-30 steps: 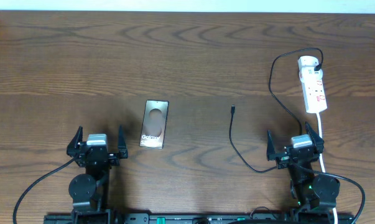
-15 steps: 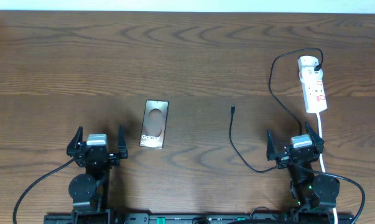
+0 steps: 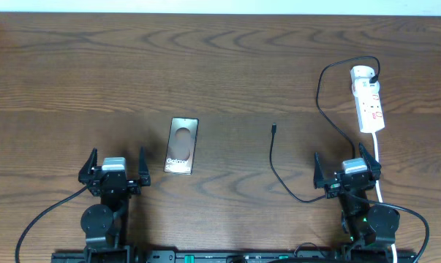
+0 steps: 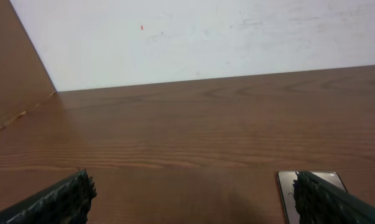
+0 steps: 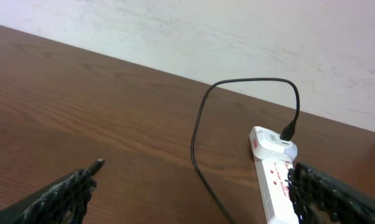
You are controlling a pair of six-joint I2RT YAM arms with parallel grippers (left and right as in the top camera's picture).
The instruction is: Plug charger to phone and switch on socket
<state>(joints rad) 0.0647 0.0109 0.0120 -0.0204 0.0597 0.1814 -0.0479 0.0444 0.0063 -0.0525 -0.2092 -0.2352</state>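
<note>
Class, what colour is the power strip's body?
White, with small red markings; the power strip shows best in the overhead view.

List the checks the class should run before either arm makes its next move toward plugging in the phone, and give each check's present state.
1. Left claw open and empty: ok.
2. Right claw open and empty: ok.
3. Phone lying flat on the table, nothing on top of it: ok.
4. Charger plug tip lying free between the phone and the right claw: ok.
5. The cable's other end seated in the white adapter on the power strip: ok.
6. Power strip switch position: cannot tell.
</note>
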